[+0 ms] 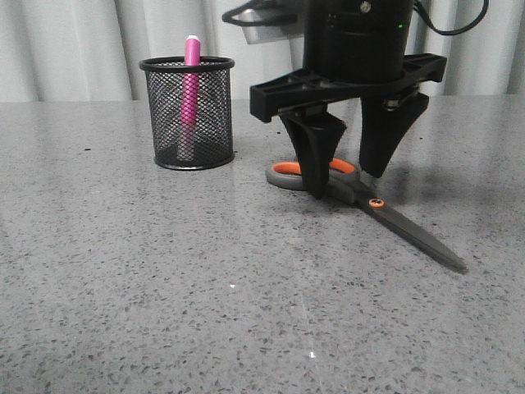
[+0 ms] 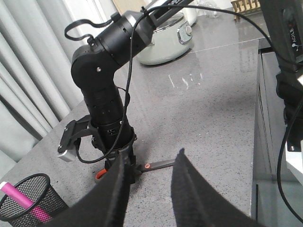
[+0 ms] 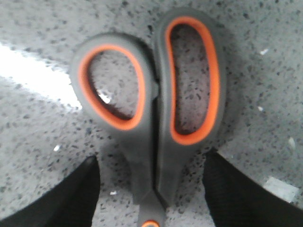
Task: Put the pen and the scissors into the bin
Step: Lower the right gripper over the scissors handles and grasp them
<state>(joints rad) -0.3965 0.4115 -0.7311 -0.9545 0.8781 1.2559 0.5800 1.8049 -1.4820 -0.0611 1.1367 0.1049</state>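
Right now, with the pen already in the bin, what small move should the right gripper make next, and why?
Probably close on the scissors. The right gripper is open, its fingers either side of the neck just below the handles, with the scissors flat on the table. The pen already stands in the bin.

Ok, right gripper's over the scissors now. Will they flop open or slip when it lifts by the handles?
The scissors lie closed and flat. Gripped at the neck, they probably stay shut. The long blades stick out well past the open right gripper, so they'll likely droop tip-down. The smooth handles may pivot between the fingers.
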